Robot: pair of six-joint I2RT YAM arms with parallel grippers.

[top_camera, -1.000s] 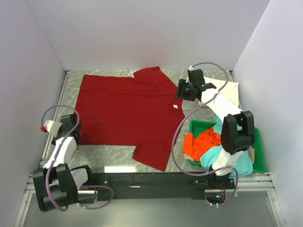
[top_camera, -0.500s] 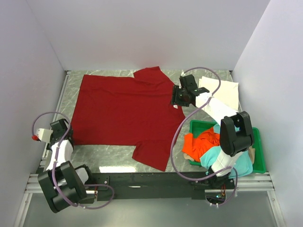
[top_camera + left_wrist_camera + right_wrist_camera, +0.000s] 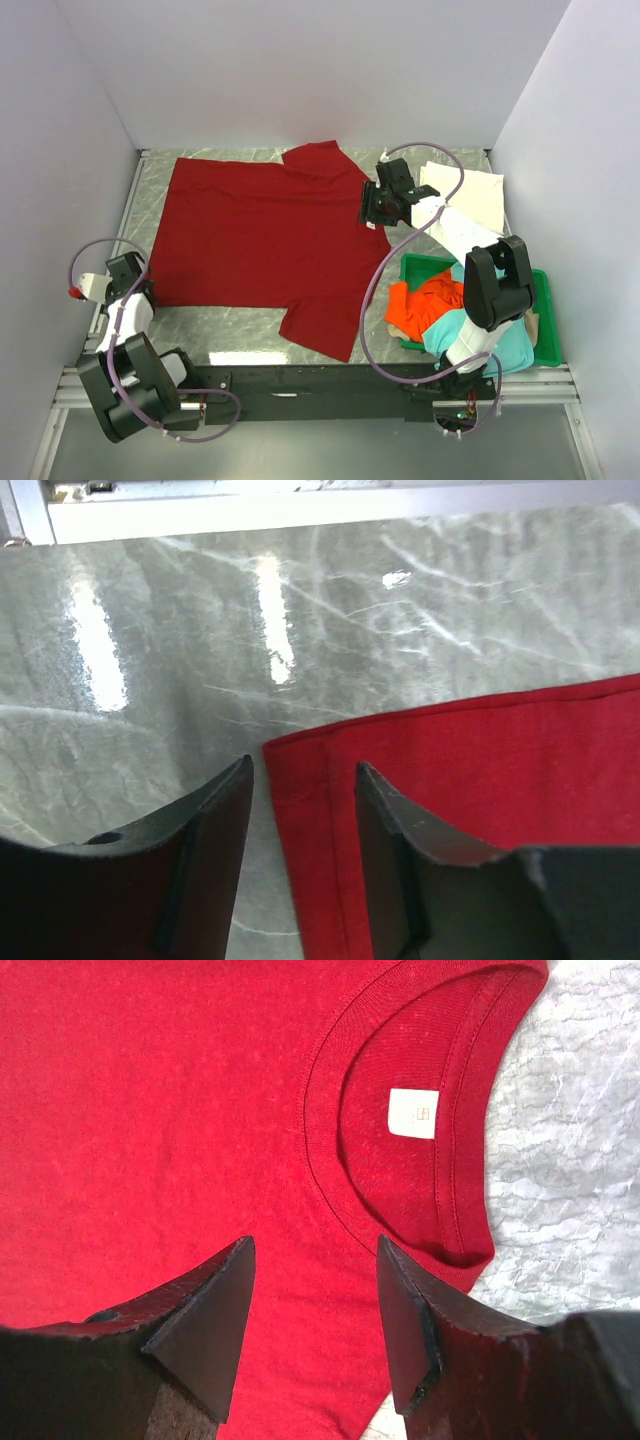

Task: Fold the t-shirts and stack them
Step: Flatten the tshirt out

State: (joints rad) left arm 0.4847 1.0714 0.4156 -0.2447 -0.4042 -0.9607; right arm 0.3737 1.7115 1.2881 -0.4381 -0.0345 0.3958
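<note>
T-shirt in dark red (image 3: pixel 260 235) lies spread flat on the table (image 3: pixel 240 345). The left gripper (image 3: pixel 303 770) straddles its near-left hem corner and the right gripper (image 3: pixel 313 1245) hovers beside the collar (image 3: pixel 322 1120), both with jaws apart and empty.

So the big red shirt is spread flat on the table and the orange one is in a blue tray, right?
No, the tray is green, not blue; the top view shows it. The big red shirt is spread flat on the table and the orange one is in that tray.
</note>
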